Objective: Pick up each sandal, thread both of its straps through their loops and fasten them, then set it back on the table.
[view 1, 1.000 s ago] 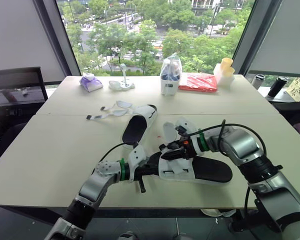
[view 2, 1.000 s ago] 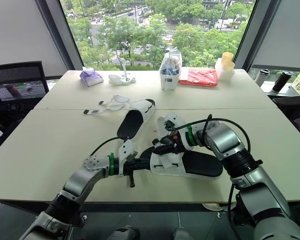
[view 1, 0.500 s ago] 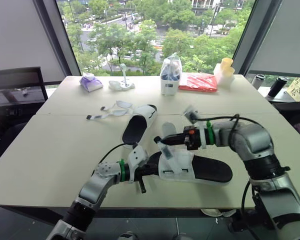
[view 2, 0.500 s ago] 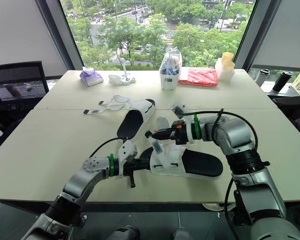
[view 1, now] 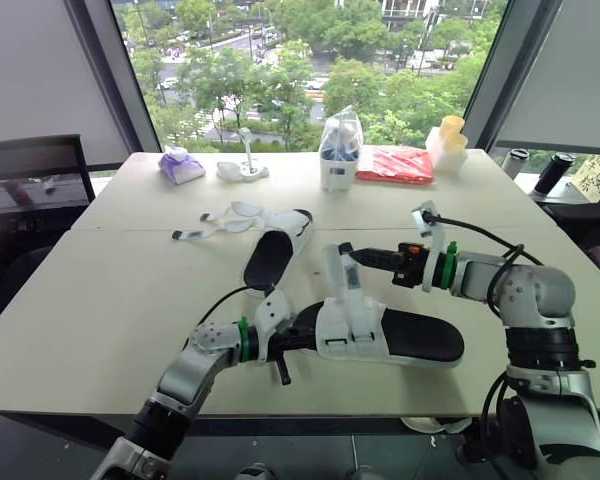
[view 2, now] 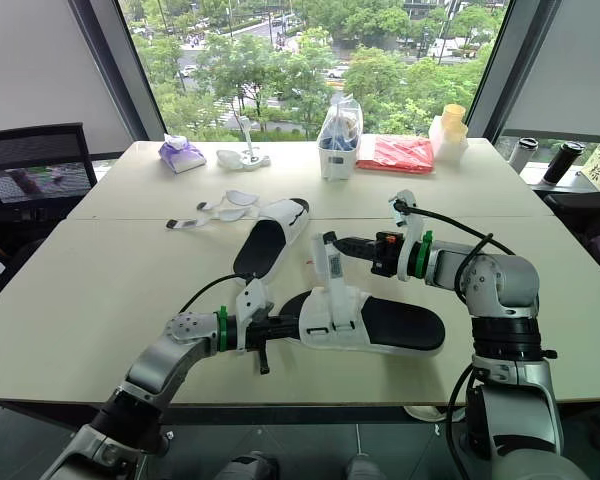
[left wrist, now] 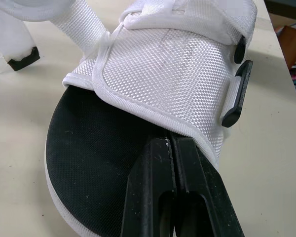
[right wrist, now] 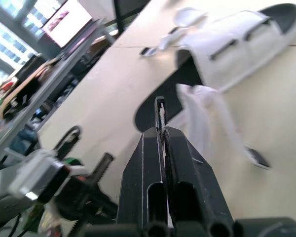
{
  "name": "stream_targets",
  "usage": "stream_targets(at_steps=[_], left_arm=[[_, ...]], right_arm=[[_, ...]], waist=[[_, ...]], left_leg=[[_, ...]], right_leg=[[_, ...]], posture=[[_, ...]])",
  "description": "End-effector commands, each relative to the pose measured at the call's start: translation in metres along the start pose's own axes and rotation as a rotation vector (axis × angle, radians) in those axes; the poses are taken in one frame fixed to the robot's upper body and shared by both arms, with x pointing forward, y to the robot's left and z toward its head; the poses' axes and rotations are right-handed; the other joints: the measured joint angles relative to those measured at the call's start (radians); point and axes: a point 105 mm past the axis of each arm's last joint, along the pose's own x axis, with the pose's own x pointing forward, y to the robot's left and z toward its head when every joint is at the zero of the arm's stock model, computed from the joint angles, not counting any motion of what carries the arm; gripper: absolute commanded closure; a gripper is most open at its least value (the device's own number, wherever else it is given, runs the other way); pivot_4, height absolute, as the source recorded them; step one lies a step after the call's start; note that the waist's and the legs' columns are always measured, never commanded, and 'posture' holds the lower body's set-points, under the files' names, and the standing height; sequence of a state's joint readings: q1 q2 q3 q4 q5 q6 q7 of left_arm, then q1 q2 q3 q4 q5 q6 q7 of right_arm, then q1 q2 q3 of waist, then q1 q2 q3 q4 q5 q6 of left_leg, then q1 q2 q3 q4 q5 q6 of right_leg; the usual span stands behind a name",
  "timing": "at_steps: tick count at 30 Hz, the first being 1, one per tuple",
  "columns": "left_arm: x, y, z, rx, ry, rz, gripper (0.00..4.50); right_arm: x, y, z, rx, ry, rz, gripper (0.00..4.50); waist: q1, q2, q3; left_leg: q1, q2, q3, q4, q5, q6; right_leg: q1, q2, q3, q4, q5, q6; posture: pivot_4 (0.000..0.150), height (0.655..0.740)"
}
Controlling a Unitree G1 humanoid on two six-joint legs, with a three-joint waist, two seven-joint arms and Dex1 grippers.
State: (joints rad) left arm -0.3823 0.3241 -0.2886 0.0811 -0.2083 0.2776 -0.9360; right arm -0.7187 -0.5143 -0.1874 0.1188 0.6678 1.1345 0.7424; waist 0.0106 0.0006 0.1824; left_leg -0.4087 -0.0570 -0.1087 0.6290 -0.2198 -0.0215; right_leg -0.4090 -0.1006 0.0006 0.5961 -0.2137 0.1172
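The near sandal [view 1: 410, 338], black sole with a white mesh upper, lies at the table's front. My left gripper [view 1: 302, 340] rests shut at its toe edge, and the fingers [left wrist: 173, 163] lie on the sole with their tips under the upper [left wrist: 163, 69]. One white strap [view 1: 342, 282] stands up from the upper. My right gripper [view 1: 346, 256] is shut on that strap's tip [right wrist: 159, 109], above the sandal. A black loop [left wrist: 237, 94] sits on the upper's side. The second sandal [view 1: 277, 250] lies farther back, its straps [view 1: 225, 220] spread loose on the table.
Along the far edge of the table [view 1: 100, 290] stand a clear bag of bottles [view 1: 341, 150], a red packet [view 1: 396, 165], yellow cups [view 1: 451, 138], a purple tissue pack [view 1: 181, 165] and a small white stand [view 1: 244, 166]. A black chair [view 1: 35, 185] is at the left.
My right gripper has drawn back to the right and upward, pulling the strap out until it stands upright above the sandal. The left gripper has stayed in place.
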Motion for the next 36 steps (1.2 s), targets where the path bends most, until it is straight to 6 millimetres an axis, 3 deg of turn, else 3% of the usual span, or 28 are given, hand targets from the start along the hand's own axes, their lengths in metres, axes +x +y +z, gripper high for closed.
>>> stream_targets(at_steps=[1, 10, 15, 22, 26, 32, 36], left_arm=[[-0.003, -0.001, -0.024, -0.051, 0.088, 0.01, 4.5], [-0.005, 0.001, -0.025, -0.053, 0.09, 0.022, 4.5], [-0.005, 0.0, -0.025, -0.051, 0.09, 0.021, 4.5], [-0.004, -0.001, -0.026, -0.044, 0.091, 0.011, 4.5], [-0.004, -0.002, -0.027, -0.043, 0.092, 0.012, 4.5], [-0.005, -0.003, -0.028, -0.043, 0.092, 0.02, 4.5], [-0.005, -0.002, -0.028, -0.038, 0.096, 0.022, 4.5]], right_arm=[[-0.008, -0.012, 0.017, -0.016, -0.102, -0.066, 4.45], [-0.01, -0.032, 0.001, 0.054, -0.085, -0.148, 4.45], [-0.009, -0.05, -0.03, 0.06, 0.072, -0.272, 4.45], [-0.007, -0.06, -0.043, -0.009, 0.188, -0.325, 4.45], [-0.006, -0.056, -0.038, -0.05, 0.188, -0.295, 3.12], [-0.008, -0.044, -0.004, -0.225, 0.059, -0.243, 0.06], [-0.013, -0.037, 0.02, -0.282, -0.012, -0.217, 0.06]], waist=[[0.0, 0.0, 0.0], [-0.004, 0.0, 0.0], [-0.006, 0.0, 0.0], [-0.008, 0.0, -0.001], [-0.008, 0.0, -0.001], [-0.008, 0.001, -0.001], [-0.009, 0.001, -0.001]], left_leg=[[0.0, 0.0, 0.0, 0.0, 0.0, 0.0], [0.0, 0.0, 0.0, 0.0, 0.0, 0.0], [0.0, 0.0, 0.0, 0.0, 0.0, 0.0], [0.002, 0.0, 0.0, 0.001, 0.0, 0.0], [0.002, 0.0, 0.0, 0.001, 0.0, 0.0], [0.001, 0.0, 0.0, -0.001, 0.0, 0.0], [0.001, 0.0, 0.001, -0.001, 0.0, 0.0]], right_leg=[[0.0, 0.0, 0.0, 0.0, 0.0, 0.0], [0.0, 0.001, 0.0, 0.001, 0.0, 0.0], [0.0, 0.001, 0.0, 0.001, 0.0, 0.0], [0.002, 0.001, 0.0, 0.001, 0.0, 0.0], [0.002, 0.001, 0.0, 0.001, -0.001, 0.002], [0.0, 0.002, 0.0, 0.0, 0.0, 0.0], [0.0, 0.002, 0.0, 0.0, 0.0, 0.0]], posture=[[0.15, 0.74], [0.15, 0.74], [0.15, 0.74], [0.15, 0.74], [0.15, 0.74], [0.15, 0.74], [0.15, 0.74]])
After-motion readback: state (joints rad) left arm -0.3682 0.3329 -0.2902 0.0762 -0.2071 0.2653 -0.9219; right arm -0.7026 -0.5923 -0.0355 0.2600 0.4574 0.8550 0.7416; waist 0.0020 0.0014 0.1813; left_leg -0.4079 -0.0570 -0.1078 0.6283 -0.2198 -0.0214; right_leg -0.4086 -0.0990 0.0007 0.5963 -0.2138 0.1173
